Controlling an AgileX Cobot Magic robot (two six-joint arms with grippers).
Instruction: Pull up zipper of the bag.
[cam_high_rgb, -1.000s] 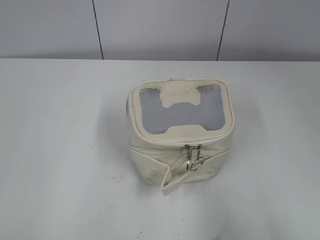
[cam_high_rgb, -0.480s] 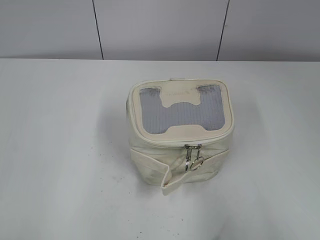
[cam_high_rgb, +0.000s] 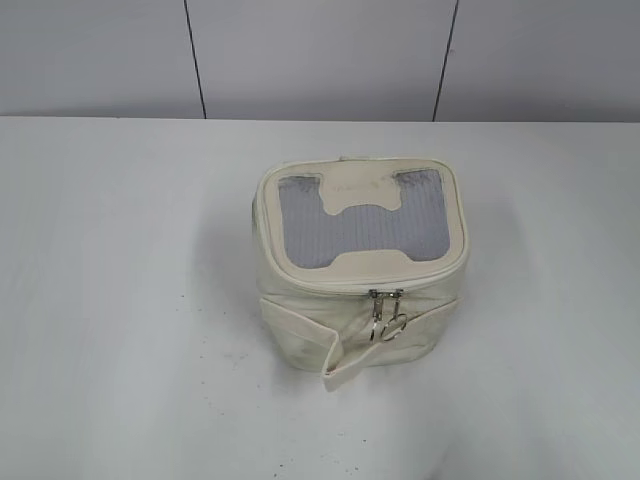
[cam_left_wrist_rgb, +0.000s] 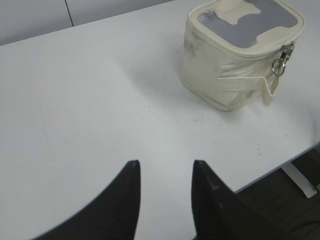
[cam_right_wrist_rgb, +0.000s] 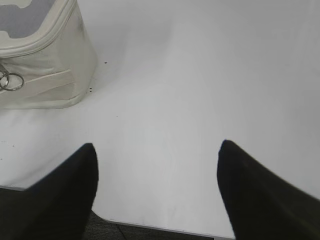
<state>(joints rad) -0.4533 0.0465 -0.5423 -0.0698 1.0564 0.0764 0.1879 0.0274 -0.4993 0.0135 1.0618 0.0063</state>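
A: Anything change over the last second?

B: Nope. In the exterior view the bag sits in the same spot with the same pose, strap and rings hanging the same way. No arm enters that view. So I'd call it the very start, nothing done on the task.

A: Fingers?

B: Left gripper has its fingers a modest gap apart, holding nothing, hovering over bare surface near the front edge. Right gripper has its fingers wide apart, also empty, over the surface near its edge. Both well apart from the bag.

A: Where's the bag exactly?

B: Roughly centre of the white surface, a bit right of middle in the exterior view. For the left wrist view it's at upper right; for the right wrist view it's clipped at upper left.

A: Look of it?

B: Small boxy cream bag, rounded-rectangle lid with grey ribbed panels, some scuffing on the side. The strap droops loose off the front. The zipper runs round the lid edge; two silver sliders sit side by side at the front middle, touching or nearly so, ring pulls dangling down.

A: Zipper open or shut?

B: The lid looks seated all round, but I can't tell for sure from here.

A: Next move?

B: Judgement only: one gripper has to reach in for a ring. They're small and floppy, so an easy miss.
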